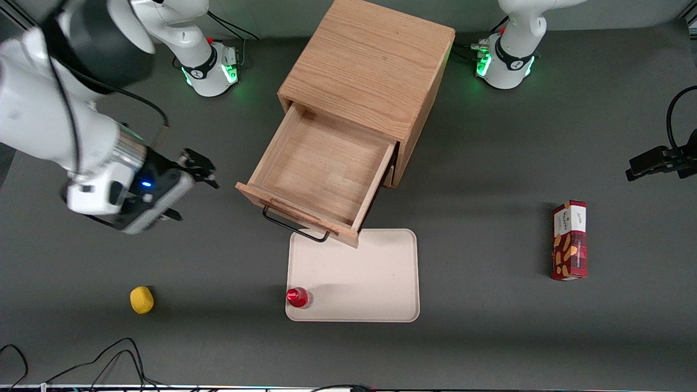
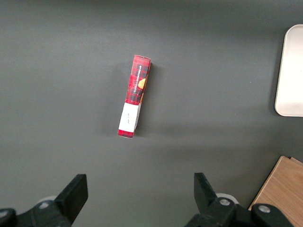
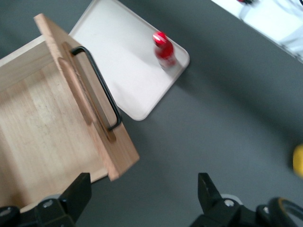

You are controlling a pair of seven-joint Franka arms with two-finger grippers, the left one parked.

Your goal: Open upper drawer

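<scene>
The upper drawer (image 1: 321, 169) of the oak cabinet (image 1: 370, 71) stands pulled far out, and its bare wooden inside shows. Its black bar handle (image 1: 294, 226) hangs over the edge of the white tray. My gripper (image 1: 193, 190) hovers above the table beside the drawer front, toward the working arm's end, a short gap away from the wood. It is open, with nothing between its fingers. In the right wrist view the drawer (image 3: 47, 127) and its handle (image 3: 99, 90) lie close to the open gripper (image 3: 142, 194), which touches neither.
A white tray (image 1: 370, 283) lies in front of the drawer with a red-capped bottle (image 1: 298, 297) on its near corner. A yellow object (image 1: 141, 300) sits nearer the front camera than my gripper. A red box (image 1: 569, 240) lies toward the parked arm's end.
</scene>
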